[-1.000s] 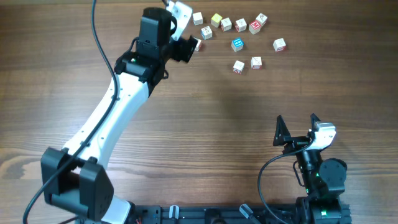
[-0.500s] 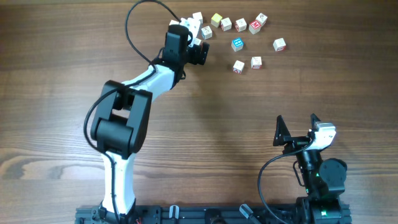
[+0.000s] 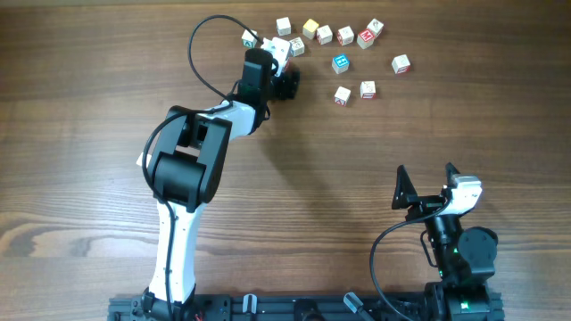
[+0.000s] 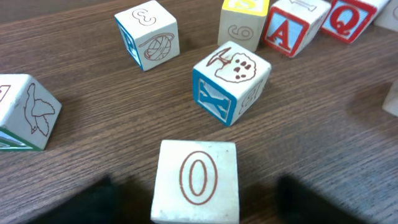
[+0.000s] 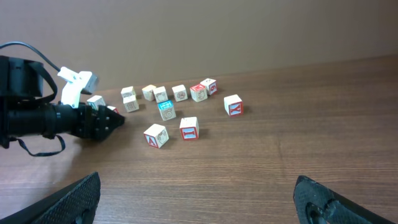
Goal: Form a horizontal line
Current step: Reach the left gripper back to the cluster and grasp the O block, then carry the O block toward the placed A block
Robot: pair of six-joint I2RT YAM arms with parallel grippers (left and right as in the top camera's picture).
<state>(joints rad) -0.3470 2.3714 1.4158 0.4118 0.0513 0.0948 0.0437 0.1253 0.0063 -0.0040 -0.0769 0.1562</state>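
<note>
In the left wrist view a pale cube with a brown 0 (image 4: 196, 180) sits on the table between my left gripper's (image 4: 199, 202) dark fingers (image 4: 93, 199). A gap shows on each side of it, so the gripper is open. Beyond it lie a blue X cube (image 4: 230, 81) and a cube marked 3 (image 4: 147, 32). From overhead the left gripper (image 3: 288, 82) covers the 0 cube. To its upper right runs a rough horizontal line (image 3: 345, 36) of cubes, with the red M cube (image 3: 366, 37) at its right end. My right gripper (image 3: 426, 174) (image 5: 199, 208) is open and holds nothing, near the table's front.
Loose cubes lie around the row: a turquoise one (image 3: 340, 63), two lower ones (image 3: 343, 95) (image 3: 368, 89), one at the right (image 3: 401, 63), one at the far left (image 3: 250, 38). A black cable (image 3: 201, 53) loops over the left arm.
The left arm has folded up more steeply and its gripper has shifted a little right and nearer, by the cubes. The right arm has not moved.
</note>
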